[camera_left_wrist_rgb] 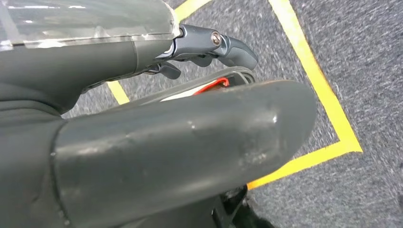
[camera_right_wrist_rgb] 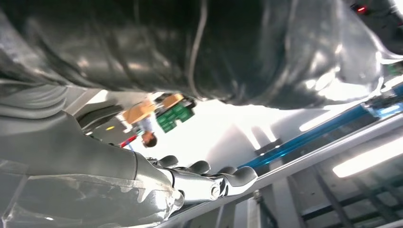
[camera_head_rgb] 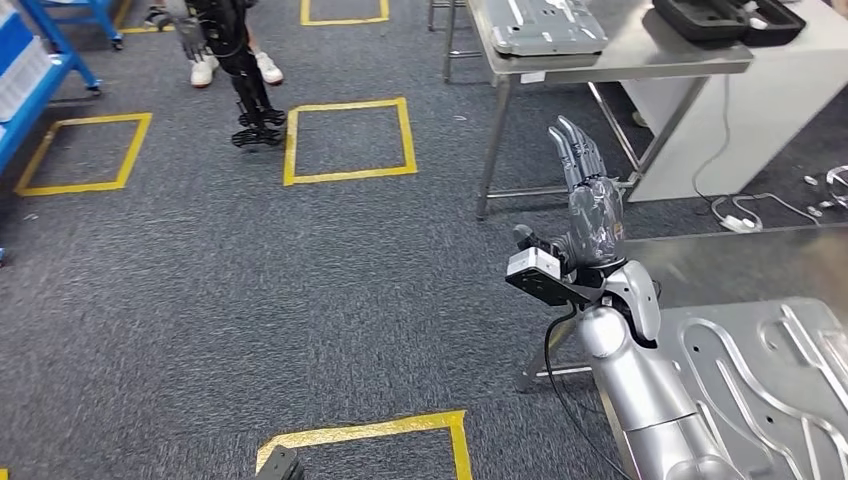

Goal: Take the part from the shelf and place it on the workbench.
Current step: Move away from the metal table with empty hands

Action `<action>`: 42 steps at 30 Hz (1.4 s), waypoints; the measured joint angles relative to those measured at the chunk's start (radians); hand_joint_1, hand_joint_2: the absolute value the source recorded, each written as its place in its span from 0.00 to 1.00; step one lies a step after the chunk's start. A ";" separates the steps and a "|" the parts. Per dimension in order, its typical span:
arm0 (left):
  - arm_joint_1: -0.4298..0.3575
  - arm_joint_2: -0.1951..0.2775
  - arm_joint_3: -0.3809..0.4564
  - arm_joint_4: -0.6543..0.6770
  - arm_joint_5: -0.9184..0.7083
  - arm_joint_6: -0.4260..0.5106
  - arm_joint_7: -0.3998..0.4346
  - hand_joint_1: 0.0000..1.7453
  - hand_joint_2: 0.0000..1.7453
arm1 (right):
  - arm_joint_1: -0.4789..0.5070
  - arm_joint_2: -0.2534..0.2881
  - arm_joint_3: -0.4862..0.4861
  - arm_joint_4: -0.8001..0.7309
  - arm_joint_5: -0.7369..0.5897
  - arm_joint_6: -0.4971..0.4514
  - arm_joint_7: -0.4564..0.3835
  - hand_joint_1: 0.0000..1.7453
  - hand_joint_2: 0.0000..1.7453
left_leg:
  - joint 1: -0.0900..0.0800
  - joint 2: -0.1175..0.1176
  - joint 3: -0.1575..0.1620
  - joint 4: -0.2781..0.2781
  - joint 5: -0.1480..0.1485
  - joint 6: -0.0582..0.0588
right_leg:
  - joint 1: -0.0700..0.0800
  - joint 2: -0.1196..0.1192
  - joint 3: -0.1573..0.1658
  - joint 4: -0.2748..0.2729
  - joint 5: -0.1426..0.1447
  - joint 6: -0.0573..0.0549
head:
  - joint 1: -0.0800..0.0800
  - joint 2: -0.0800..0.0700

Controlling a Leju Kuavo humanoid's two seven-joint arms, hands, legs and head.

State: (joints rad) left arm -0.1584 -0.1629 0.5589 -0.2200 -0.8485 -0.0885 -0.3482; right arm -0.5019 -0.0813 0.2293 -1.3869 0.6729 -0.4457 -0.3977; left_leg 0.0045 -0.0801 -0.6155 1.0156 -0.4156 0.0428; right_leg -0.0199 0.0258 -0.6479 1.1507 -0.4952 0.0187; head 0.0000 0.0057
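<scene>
Dark grey carpet floor (camera_head_rgb: 300, 290), yellow tape squares (camera_head_rgb: 348, 140) marked across it; steel table (camera_head_rgb: 640, 62) at the far right, white cabinet (camera_head_rgb: 770, 100) beside it; blue shelf frame (camera_head_rgb: 40, 90) at left; bright ceiling light strips (camera_right_wrist_rgb: 366, 159) overhead

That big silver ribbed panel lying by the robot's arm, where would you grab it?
Probably the panel's thin far edge, approached level from the tabletop side: it seems to lie flat, and its shallow ribs give fingers nothing to close around.

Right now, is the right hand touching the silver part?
Apart. The head view shows the right hand raised with straight fingers, and dark surface lies between it and the silver part.
</scene>
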 joint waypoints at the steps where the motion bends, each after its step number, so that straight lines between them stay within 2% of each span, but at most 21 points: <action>1: 0.000 -0.004 0.000 0.000 -0.001 0.000 0.001 0.00 0.00 | 0.000 -0.001 0.000 0.000 0.000 0.000 0.000 0.00 0.00 | -0.001 -0.012 -0.003 0.005 -0.002 -0.003 | -0.002 0.022 0.024 -0.057 0.023 -0.003 | 0.000 0.000; 3: -0.001 -0.010 0.000 0.000 -0.008 0.002 0.007 0.00 0.00 | 0.001 -0.004 0.000 0.001 0.000 -0.001 0.002 0.00 0.00 | 0.002 -0.034 -0.012 0.010 -0.002 -0.015 | -0.001 0.049 0.044 -0.107 0.030 -0.006 | 0.000 0.000; 5: 0.000 -0.010 0.000 0.000 -0.018 0.005 0.017 0.00 0.00 | 0.002 -0.006 0.000 0.002 0.000 -0.002 0.002 0.00 0.00 | 0.006 -0.053 -0.019 0.008 0.001 -0.028 | -0.001 0.030 0.047 -0.114 0.032 -0.013 | 0.000 0.000; 7: 0.002 -0.009 0.000 0.000 -0.023 0.007 0.023 0.00 0.00 | 0.002 -0.007 0.000 0.002 -0.001 -0.003 0.002 0.00 0.00 | 0.002 -0.022 -0.032 0.035 -0.017 -0.038 | -0.006 0.006 0.056 -0.124 0.035 -0.025 | -0.002 0.000; 10: -0.004 -0.008 0.000 0.000 -0.029 0.004 0.028 0.00 0.00 | 0.005 -0.008 0.000 0.002 -0.002 -0.005 0.002 0.00 0.00 | 0.004 0.057 -0.111 0.202 -0.098 -0.051 | -0.003 -0.034 0.062 -0.128 0.033 -0.036 | -0.006 0.000; 12: -0.004 -0.007 0.000 0.000 -0.031 0.002 0.030 0.00 0.00 | 0.010 -0.008 0.000 0.002 -0.003 -0.005 0.002 0.00 0.00 | 0.008 0.071 -0.150 0.277 -0.115 -0.055 | 0.000 -0.060 0.065 -0.127 0.029 -0.037 | -0.006 0.000; 13: -0.003 -0.007 0.000 0.000 -0.032 0.002 0.031 0.00 0.00 | 0.012 -0.008 0.000 0.002 -0.003 -0.005 0.002 0.00 0.00 | 0.008 0.074 -0.143 0.263 -0.098 -0.056 | 0.000 -0.072 0.067 -0.127 0.027 -0.036 | -0.006 0.000; 16: -0.005 -0.003 0.000 0.000 -0.033 0.002 0.034 0.00 0.00 | 0.013 -0.008 0.000 0.001 -0.003 -0.006 0.002 0.00 0.00 | 0.002 0.114 -0.043 0.077 -0.013 -0.046 | 0.003 -0.104 0.078 -0.126 0.017 -0.029 | -0.006 0.000; 18: -0.009 -0.001 -0.001 0.000 -0.033 0.003 0.037 0.00 0.00 | 0.012 -0.008 0.000 0.000 -0.004 -0.008 0.001 0.00 0.00 | -0.007 0.135 -0.009 0.009 -0.001 -0.034 | 0.008 -0.122 0.084 -0.128 0.013 -0.021 | -0.006 0.000; 21: -0.008 0.007 -0.001 0.000 -0.033 0.003 0.045 0.00 0.00 | 0.010 -0.006 0.001 0.000 -0.004 -0.010 0.000 0.00 0.00 | -0.008 0.110 -0.005 -0.004 0.001 -0.017 | 0.011 -0.149 0.091 -0.133 0.008 -0.006 | -0.006 0.000; 23: -0.008 0.011 -0.001 0.000 -0.034 0.001 0.048 0.00 0.00 | 0.006 -0.005 0.001 0.000 -0.005 -0.011 -0.002 0.00 0.00 | -0.002 0.090 0.002 -0.016 0.008 -0.006 | 0.013 -0.126 0.075 -0.094 -0.024 0.001 | -0.006 0.000; 26: -0.014 0.013 -0.001 0.000 -0.035 -0.005 0.051 0.00 0.00 | 0.007 -0.006 0.001 0.007 -0.008 -0.015 -0.003 0.00 0.00 | -0.002 0.060 0.003 -0.020 0.011 0.002 | 0.012 -0.049 -0.019 0.085 -0.102 0.001 | -0.004 0.000; 28: -0.015 0.013 -0.001 0.000 -0.037 -0.007 0.052 0.00 0.00 | 0.011 -0.006 0.001 0.012 -0.009 -0.015 -0.003 0.00 0.00 | -0.002 0.046 0.003 -0.019 0.011 0.003 | 0.011 -0.034 -0.058 0.155 -0.119 0.000 | -0.005 0.000; 30: -0.015 0.013 -0.001 0.000 -0.037 -0.008 0.052 0.00 0.00 | 0.011 -0.006 0.001 0.013 -0.009 -0.015 -0.003 0.00 0.00 | -0.002 0.043 0.003 -0.019 0.011 0.003 | 0.011 -0.032 -0.064 0.163 -0.118 0.000 | -0.005 0.000; 32: -0.015 0.013 -0.001 0.000 -0.039 -0.009 0.053 0.00 0.00 | 0.012 -0.006 0.001 0.016 -0.009 -0.015 -0.003 0.00 0.00 | -0.002 0.031 0.003 -0.017 0.011 0.002 | 0.010 -0.030 -0.064 0.149 -0.095 -0.001 | -0.005 0.000; 33: -0.015 0.013 -0.001 0.000 -0.040 -0.012 0.053 0.00 0.00 | 0.011 -0.006 0.001 0.018 -0.009 -0.015 -0.004 0.00 0.00 | -0.002 0.019 0.004 -0.015 0.010 0.001 | 0.008 -0.024 -0.047 0.103 -0.058 -0.002 | -0.005 0.000; 36: -0.015 0.013 -0.001 0.000 -0.042 -0.024 0.053 0.00 0.00 | 0.005 -0.006 0.001 0.027 -0.007 -0.014 -0.005 0.00 0.00 | 0.001 -0.037 -0.011 0.001 0.006 -0.016 | 0.003 0.031 0.031 -0.090 0.035 -0.010 | -0.005 0.000; 37: -0.014 0.013 -0.001 0.000 -0.042 -0.026 0.052 0.00 0.00 | 0.003 -0.004 0.001 0.029 -0.006 -0.015 -0.006 0.00 0.00 | 0.003 -0.053 -0.017 0.004 0.006 -0.024 | 0.002 0.038 0.041 -0.114 0.038 -0.014 | -0.005 0.000; 38: -0.011 0.013 -0.001 0.000 -0.042 -0.026 0.052 0.00 0.00 | 0.002 -0.001 0.001 0.030 -0.006 -0.015 -0.007 0.00 0.00 | 0.004 -0.056 -0.020 0.005 0.005 -0.030 | 0.001 0.027 0.044 -0.117 0.039 -0.018 | -0.005 0.000; 40: -0.008 0.014 -0.001 0.000 -0.042 -0.027 0.051 0.00 0.00 | 0.000 0.004 0.001 0.032 -0.006 -0.015 -0.008 0.00 0.00 | 0.003 -0.016 -0.038 0.044 -0.018 -0.041 | -0.003 0.002 0.052 -0.126 0.042 -0.029 | -0.006 0.000; 42: -0.009 0.015 -0.001 0.000 -0.042 -0.027 0.049 0.00 0.00 | 0.000 0.005 0.001 0.035 -0.006 -0.016 -0.008 0.00 0.00 | 0.003 0.045 -0.092 0.158 -0.078 -0.050 | -0.002 -0.024 0.057 -0.130 0.041 -0.038 | -0.008 0.000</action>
State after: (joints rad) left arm -0.1673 -0.1481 0.5577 -0.2197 -0.8905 -0.1153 -0.2991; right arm -0.5022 -0.0764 0.2301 -1.3519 0.6667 -0.4621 -0.4060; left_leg 0.0079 -0.0351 -0.7073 1.1737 -0.4931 -0.0076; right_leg -0.0218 0.0015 -0.5912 1.0204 -0.4539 -0.0195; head -0.0084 0.0057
